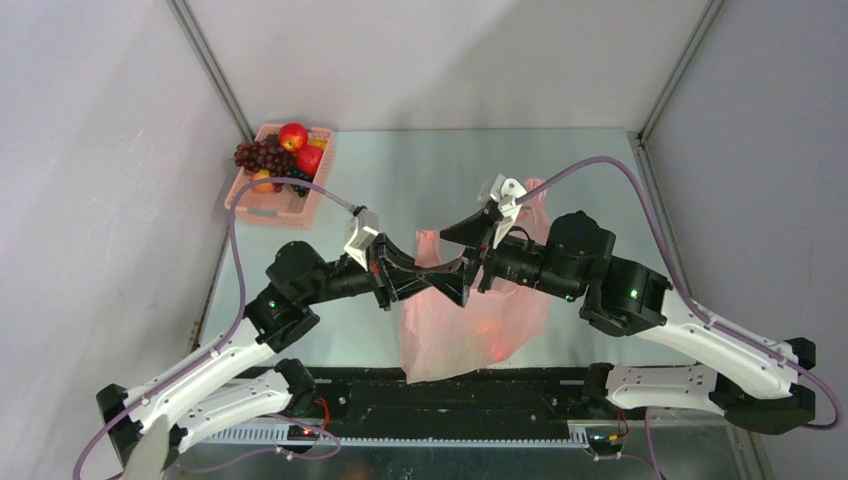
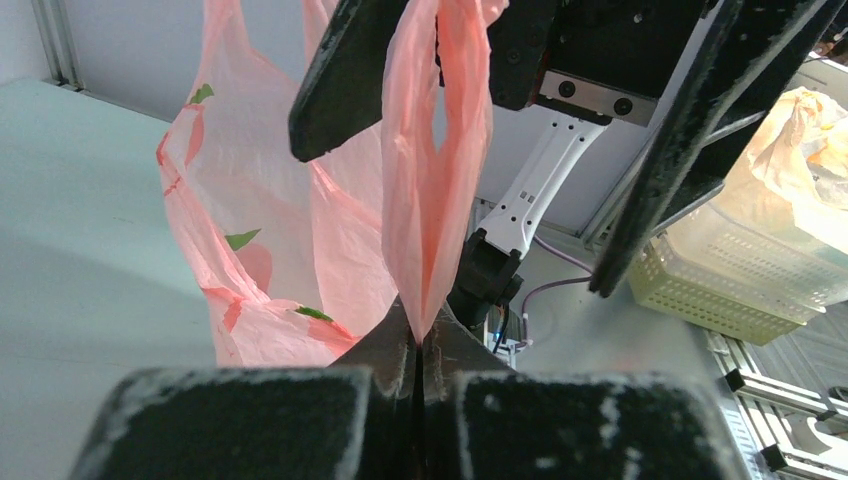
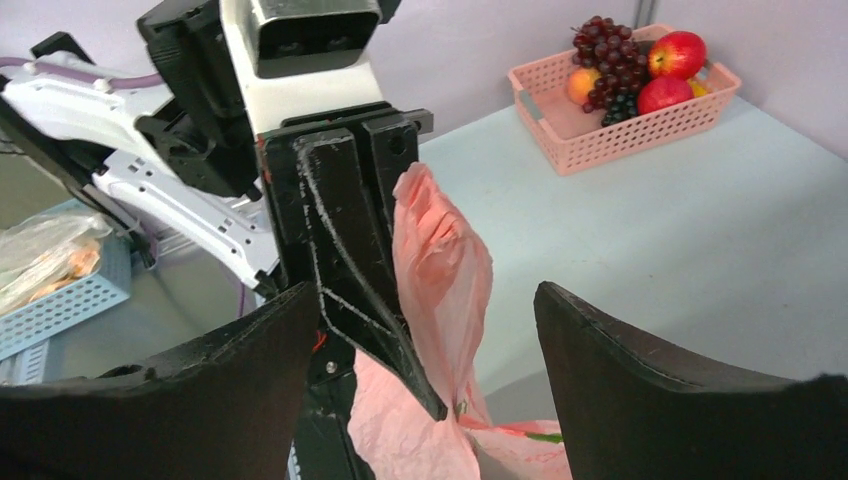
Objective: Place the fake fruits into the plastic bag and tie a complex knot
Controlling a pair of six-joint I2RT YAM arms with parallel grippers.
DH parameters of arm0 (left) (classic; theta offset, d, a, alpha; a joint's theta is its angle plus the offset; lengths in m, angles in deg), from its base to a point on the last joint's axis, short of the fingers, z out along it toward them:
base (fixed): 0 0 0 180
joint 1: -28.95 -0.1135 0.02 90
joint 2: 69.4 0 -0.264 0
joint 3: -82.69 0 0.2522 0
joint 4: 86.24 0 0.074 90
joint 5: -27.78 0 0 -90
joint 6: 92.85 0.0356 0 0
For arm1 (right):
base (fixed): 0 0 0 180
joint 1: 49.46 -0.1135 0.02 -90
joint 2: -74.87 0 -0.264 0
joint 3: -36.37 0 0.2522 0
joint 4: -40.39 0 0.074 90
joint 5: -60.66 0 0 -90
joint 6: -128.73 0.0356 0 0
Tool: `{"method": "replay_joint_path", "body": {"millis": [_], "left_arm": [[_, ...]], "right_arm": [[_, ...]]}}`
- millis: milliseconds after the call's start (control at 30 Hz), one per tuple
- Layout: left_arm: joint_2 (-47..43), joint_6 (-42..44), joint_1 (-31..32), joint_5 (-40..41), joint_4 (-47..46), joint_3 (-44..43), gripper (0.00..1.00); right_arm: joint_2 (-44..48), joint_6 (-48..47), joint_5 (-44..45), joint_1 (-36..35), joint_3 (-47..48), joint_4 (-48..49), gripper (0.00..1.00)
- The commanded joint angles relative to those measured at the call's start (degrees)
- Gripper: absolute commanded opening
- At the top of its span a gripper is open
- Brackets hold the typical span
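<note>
The pink plastic bag (image 1: 470,330) hangs at the table's near middle, and reddish shapes show faintly through its film. My left gripper (image 1: 447,276) is shut on one bag handle (image 2: 432,180), pinched at the fingertips (image 2: 418,345). My right gripper (image 1: 458,262) is open, its fingers (image 3: 650,370) on either side of the left gripper and that handle (image 3: 440,250), touching neither. More fake fruits lie in the basket at the back left: a red apple (image 1: 293,136), a grape bunch (image 1: 262,155) and an orange (image 1: 263,180).
The pink lattice basket (image 1: 305,205) stands at the table's back left corner, also in the right wrist view (image 3: 640,135). Off the table, a pale basket with a bag (image 2: 740,280) and a blue basket (image 3: 60,300) stand beside it. Frame posts rise at the back corners.
</note>
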Motion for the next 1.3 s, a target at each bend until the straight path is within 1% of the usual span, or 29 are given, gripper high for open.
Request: {"method": "replay_joint_path", "body": {"millis": [0, 233, 300, 333, 400, 433, 467, 533, 600, 633, 667, 700, 733, 800, 833, 867, 900, 933, 1000, 1100, 1167, 1200, 1233, 1267], "left_arm": [[-1.1, -0.5, 0.3, 1.1, -1.8, 0.3, 0.00], [-0.8, -0.6, 0.3, 0.8, -2.2, 0.1, 0.00], [-0.6, -0.5, 0.3, 0.7, -2.3, 0.0, 0.00], [-0.5, -0.5, 0.4, 0.6, -2.3, 0.0, 0.00], [-0.4, -0.3, 0.5, 0.3, -2.4, -0.1, 0.00], [-0.4, -0.2, 0.5, 0.2, -2.4, -0.2, 0.00], [-0.4, 0.0, 0.6, 0.1, -2.4, -0.2, 0.00], [-0.3, 0.1, 0.6, -0.1, -2.5, -0.2, 0.00], [-0.1, 0.1, 0.7, -0.6, -2.7, -0.4, 0.00], [0.1, 0.3, 0.7, -0.8, -2.7, -0.4, 0.00], [0.1, 0.3, 0.7, -1.0, -2.7, -0.5, 0.00], [0.3, 0.4, 0.8, -1.2, -2.7, -0.5, 0.00], [0.4, 0.4, 0.8, -1.8, -3.1, -0.5, 0.00], [0.7, 0.3, 0.8, -2.6, -3.6, -0.5, 0.01], [0.9, 0.2, 0.8, -2.9, -3.8, -0.6, 0.08], [1.0, 0.1, 0.9, -3.2, -4.2, -0.5, 0.18], [1.4, 0.1, 0.9, -3.2, -4.3, -0.5, 0.24], [1.6, 0.0, 0.8, -3.2, -4.3, -0.6, 0.35], [2.4, 0.0, 0.9, -3.3, -4.4, -0.5, 0.44], [3.7, -0.4, 0.9, -3.3, -5.0, -0.2, 0.48], [4.4, -0.6, 1.1, -3.1, -5.6, 0.0, 0.40], [4.7, -0.7, 1.1, -3.1, -5.7, -0.1, 0.27], [4.8, -0.2, 1.2, -2.8, -5.1, -0.2, 0.19], [4.7, 0.3, 1.2, -2.6, -4.3, -0.9, 0.06]], "right_arm": [[-0.7, -0.9, 6.1, -0.9, 0.3, 4.7, 0.82], [-1.6, -0.6, 5.9, -0.6, 0.3, 4.6, 0.78], [-1.7, -0.3, 4.4, -0.3, 0.3, 4.6, 0.77], [-1.7, 0.0, 2.1, 0.3, 0.3, 4.5, 0.75], [-1.7, 0.8, -0.4, 1.1, 0.3, 4.5, 0.70], [-1.7, 0.9, -1.0, 1.4, 0.3, 4.5, 0.66], [-1.7, 1.3, -2.3, 1.9, 0.3, 4.4, 0.64], [-1.7, 1.8, -4.4, 2.8, 0.3, 4.3, 0.58], [-1.9, 2.3, -6.0, 3.7, 0.3, 4.3, 0.49], [-1.8, 2.5, -6.7, 3.9, 0.3, 4.3, 0.42], [-1.8, 2.7, -7.1, 4.4, 0.3, 4.4, 0.38], [-1.8, 2.9, -7.6, 4.7, 0.3, 4.5, 0.29], [-1.8, 3.0, -7.8, 4.8, 0.3, 4.5, 0.24], [-1.7, 3.2, -8.3, 5.1, 0.3, 4.9, 0.08], [-1.6, 3.3, -8.7, 5.3, 0.3, 5.1, 0.05], [-1.4, 3.4, -8.9, 5.4, 0.3, 5.3, 0.00], [-1.2, 3.5, -9.3, 5.6, 0.3, 5.6, 0.00], [-1.0, 3.6, -9.5, 5.7, 0.3, 5.7, 0.00], [-0.7, 3.8, -10.0, 5.9, 0.3, 6.0, 0.00], [-0.1, 3.8, -10.2, 6.0, 0.3, 5.8, 0.00], [0.2, 3.6, -10.0, 6.2, 0.3, 5.4, 0.00], [0.3, 3.6, -9.9, 6.2, 0.3, 5.2, 0.00], [0.5, 3.5, -9.8, 6.5, 0.3, 4.6, 0.00], [0.8, 3.4, -9.2, 7.0, 0.3, 3.8, 0.09]]}}
